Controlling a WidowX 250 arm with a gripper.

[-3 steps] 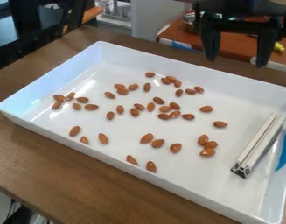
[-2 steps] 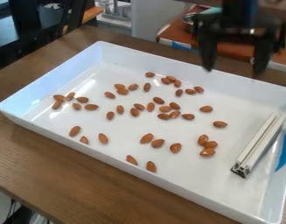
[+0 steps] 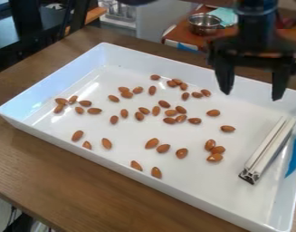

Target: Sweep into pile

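Over white rectangular tray (image 3: 129, 135), hanging with black two-finger gripper (image 3: 251, 96) spread and empty; apparently readying for a pickup, calling next for lowering onto slotted metal bar (image 3: 268, 147). Showing brown, teardrop-shaped almonds (image 3: 164, 148), lying scattered across the tray singly and in loose clusters.

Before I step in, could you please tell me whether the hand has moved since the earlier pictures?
Yes, the hand has moved down in the view: its tips, first above the far rim of the tray, now show below it.
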